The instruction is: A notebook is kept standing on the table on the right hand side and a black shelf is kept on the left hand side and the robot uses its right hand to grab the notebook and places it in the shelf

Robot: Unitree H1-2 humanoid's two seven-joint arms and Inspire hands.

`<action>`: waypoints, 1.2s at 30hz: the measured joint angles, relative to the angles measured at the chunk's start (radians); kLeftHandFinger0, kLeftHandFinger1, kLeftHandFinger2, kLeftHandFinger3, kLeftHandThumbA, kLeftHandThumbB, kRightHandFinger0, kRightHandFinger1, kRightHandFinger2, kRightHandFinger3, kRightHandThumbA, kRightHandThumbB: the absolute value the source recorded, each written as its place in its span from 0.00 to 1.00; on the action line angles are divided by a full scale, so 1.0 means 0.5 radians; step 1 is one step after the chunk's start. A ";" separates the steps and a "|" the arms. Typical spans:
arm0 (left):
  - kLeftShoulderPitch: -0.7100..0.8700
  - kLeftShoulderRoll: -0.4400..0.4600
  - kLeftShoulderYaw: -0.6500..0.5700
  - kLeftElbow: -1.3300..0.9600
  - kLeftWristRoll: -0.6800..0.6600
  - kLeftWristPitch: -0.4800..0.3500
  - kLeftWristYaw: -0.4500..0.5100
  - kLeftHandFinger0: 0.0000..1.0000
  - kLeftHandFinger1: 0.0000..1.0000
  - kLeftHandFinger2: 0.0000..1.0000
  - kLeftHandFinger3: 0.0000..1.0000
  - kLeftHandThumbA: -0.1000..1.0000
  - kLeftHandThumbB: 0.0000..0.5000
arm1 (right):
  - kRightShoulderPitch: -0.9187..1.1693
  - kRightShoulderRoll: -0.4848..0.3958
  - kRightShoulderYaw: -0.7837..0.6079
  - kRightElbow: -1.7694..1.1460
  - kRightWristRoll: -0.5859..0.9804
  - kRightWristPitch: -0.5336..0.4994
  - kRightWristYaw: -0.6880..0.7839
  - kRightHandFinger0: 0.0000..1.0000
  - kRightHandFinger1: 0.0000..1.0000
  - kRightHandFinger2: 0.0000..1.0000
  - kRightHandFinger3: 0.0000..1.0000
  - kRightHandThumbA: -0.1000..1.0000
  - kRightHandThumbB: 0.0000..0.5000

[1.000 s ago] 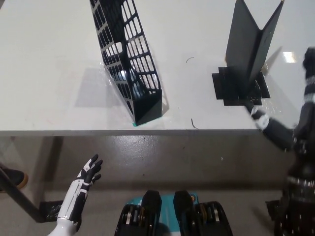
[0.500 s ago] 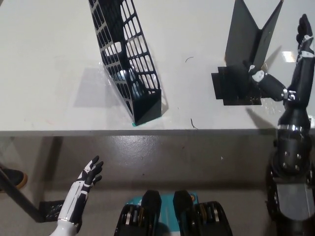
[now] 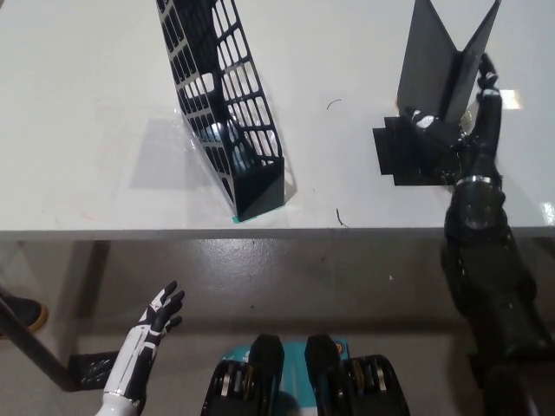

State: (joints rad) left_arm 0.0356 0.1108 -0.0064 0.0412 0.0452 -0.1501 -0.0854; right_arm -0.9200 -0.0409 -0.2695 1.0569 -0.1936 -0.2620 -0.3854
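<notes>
- Head view: I see the notebook (image 3: 440,61) standing upright on the white table (image 3: 87,113), right side, covers spread in a V, open edge facing away from me.
- My black right hand (image 3: 464,130) is at the notebook's base — fingers spread, reaching up along the right cover, with one lower digit out across the left side near the bottom.
- Looks like it touches the cover, but I can't tell if the fingers have actually closed on it.
- A stepped black patch (image 3: 408,156) lies on the table under the notebook; the hand overlaps its right part.
- The black shelf (image 3: 230,104) — a mesh-sided rack — stands on the left part of the table, tilted, its closed end near the front edge, well apart from the notebook.
- My white left hand (image 3: 160,312) rests below the table edge at lower left, over the floor, fingers spread, holding nothing.
- A dark shoe (image 3: 22,314) shows at the far left edge.
</notes>
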 measured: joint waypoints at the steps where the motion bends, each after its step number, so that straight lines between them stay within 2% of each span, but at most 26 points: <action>1: 0.001 0.000 0.000 0.000 0.000 0.000 0.000 1.00 1.00 1.00 1.00 1.00 0.30 | -0.042 -0.005 -0.037 0.093 0.035 0.000 0.004 1.00 1.00 1.00 1.00 1.00 0.86; 2: 0.001 0.000 0.000 0.000 0.000 0.000 0.000 1.00 1.00 1.00 1.00 1.00 0.30 | -0.096 -0.009 -0.090 0.190 0.079 0.000 0.016 1.00 1.00 1.00 1.00 1.00 0.88; 3: 0.002 -0.001 0.000 0.000 0.000 0.000 0.000 1.00 1.00 1.00 1.00 1.00 0.29 | -0.138 -0.014 -0.138 0.244 0.112 0.001 0.024 1.00 1.00 1.00 1.00 0.89 0.79; 4: 0.002 0.000 0.000 0.000 0.000 0.000 0.000 1.00 1.00 1.00 1.00 1.00 0.29 | -0.174 -0.015 -0.193 0.300 0.156 0.001 0.029 1.00 1.00 1.00 1.00 0.82 0.77; 5: 0.002 0.000 0.000 0.000 0.000 0.000 0.000 1.00 1.00 1.00 1.00 1.00 0.29 | -0.217 -0.015 -0.261 0.353 0.204 0.001 0.031 1.00 1.00 1.00 1.00 0.82 0.77; 6: 0.002 0.000 0.000 0.000 0.000 0.000 0.000 1.00 1.00 1.00 1.00 1.00 0.33 | -0.248 -0.015 -0.310 0.390 0.241 0.001 0.034 0.62 0.53 0.65 0.75 0.45 0.47; 7: 0.002 -0.001 0.000 0.000 0.000 0.000 0.000 1.00 1.00 1.00 1.00 1.00 0.33 | -0.277 -0.015 -0.366 0.424 0.280 0.001 0.031 0.50 0.44 0.59 0.59 0.37 0.56; 8: 0.002 -0.001 0.000 0.000 0.001 0.000 0.000 1.00 1.00 1.00 1.00 1.00 0.32 | -0.306 -0.015 -0.424 0.451 0.316 0.001 0.022 0.02 0.02 0.08 0.13 0.03 0.35; 9: 0.002 -0.001 0.000 0.000 0.001 0.000 0.000 1.00 1.00 1.00 1.00 1.00 0.32 | -0.328 -0.016 -0.485 0.476 0.356 0.000 0.015 0.00 0.00 0.08 0.05 0.00 0.28; 10: 0.003 0.000 0.000 0.000 0.001 0.000 0.000 1.00 1.00 1.00 1.00 1.00 0.32 | -0.354 -0.018 -0.539 0.497 0.398 -0.002 0.010 0.00 0.00 0.14 0.04 0.00 0.22; 12: 0.002 -0.001 0.000 0.000 0.000 0.000 -0.001 1.00 1.00 1.00 1.00 1.00 0.29 | -0.397 -0.016 -0.626 0.513 0.478 -0.024 0.005 0.00 0.01 0.41 0.30 0.00 0.18; 13: 0.002 -0.001 0.000 0.000 0.000 0.000 -0.002 1.00 1.00 1.00 1.00 1.00 0.28 | -0.420 -0.015 -0.651 0.513 0.520 -0.043 0.001 0.00 0.03 0.47 0.37 0.00 0.17; 14: 0.002 -0.001 0.000 0.000 0.000 0.000 -0.003 1.00 1.00 1.00 1.00 1.00 0.26 | -0.431 -0.015 -0.653 0.505 0.536 -0.063 -0.002 0.00 0.04 0.49 0.41 0.00 0.17; 15: 0.002 -0.001 0.000 0.001 0.000 0.000 -0.004 1.00 1.00 1.00 1.00 1.00 0.25 | -0.439 -0.014 -0.650 0.491 0.554 -0.084 -0.005 0.00 0.03 0.50 0.46 0.00 0.17; 18: 0.002 0.000 0.000 0.003 0.000 -0.004 -0.005 1.00 1.00 1.00 1.00 1.00 0.26 | -0.442 0.012 -0.597 0.398 0.568 -0.147 -0.025 0.00 0.00 0.43 0.49 0.00 0.16; 19: 0.002 0.000 -0.001 0.006 0.001 -0.006 -0.005 1.00 1.00 1.00 1.00 1.00 0.23 | -0.442 0.027 -0.564 0.358 0.568 -0.166 -0.040 0.00 0.00 0.43 0.50 0.00 0.16; 20: 0.002 -0.001 -0.001 0.009 0.001 -0.008 -0.005 1.00 1.00 1.00 1.00 1.00 0.24 | -0.442 0.040 -0.527 0.311 0.566 -0.183 -0.057 0.00 0.00 0.41 0.50 0.00 0.19; 23: 0.002 0.000 -0.002 0.021 0.007 -0.012 -0.005 1.00 1.00 1.00 1.00 1.00 0.22 | -0.442 0.060 -0.398 0.209 0.544 -0.220 -0.118 0.00 0.00 0.40 0.51 0.00 0.22; 29: 0.002 0.001 -0.002 0.047 0.015 -0.016 -0.005 1.00 1.00 1.00 1.00 1.00 0.23 | -0.399 0.076 -0.190 -0.037 0.478 -0.239 -0.222 0.00 0.00 0.35 0.48 0.00 0.17; 31: 0.002 0.001 -0.002 0.061 0.015 -0.018 -0.005 1.00 1.00 1.00 1.00 1.00 0.23 | -0.339 0.081 -0.121 -0.203 0.456 -0.238 -0.231 0.00 0.00 0.36 0.48 0.00 0.19; 32: 0.002 0.001 -0.001 0.065 0.015 -0.017 -0.005 1.00 1.00 1.00 1.00 1.00 0.23 | -0.317 0.084 -0.104 -0.255 0.445 -0.238 -0.234 0.00 0.00 0.37 0.49 0.00 0.15; 33: 0.002 0.001 -0.001 0.067 0.015 -0.017 -0.005 1.00 1.00 1.00 1.00 1.00 0.23 | -0.282 0.089 -0.082 -0.327 0.428 -0.236 -0.237 0.00 0.01 0.39 0.53 0.00 0.13; 34: 0.002 0.001 -0.001 0.068 0.015 -0.017 -0.005 1.00 1.00 1.00 1.00 1.00 0.24 | -0.230 0.099 -0.058 -0.423 0.414 -0.230 -0.239 0.00 0.04 0.45 0.61 0.00 0.11; 36: 0.002 0.001 0.000 0.070 0.015 -0.016 -0.005 1.00 1.00 1.00 1.00 1.00 0.22 | -0.148 0.120 -0.026 -0.550 0.397 -0.213 -0.237 0.00 0.11 0.54 0.71 0.00 0.11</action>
State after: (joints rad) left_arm 0.0366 0.1112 -0.0066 0.0762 0.0528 -0.1581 -0.0878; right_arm -0.9940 0.0189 -0.2824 0.7818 0.0051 -0.3687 -0.5041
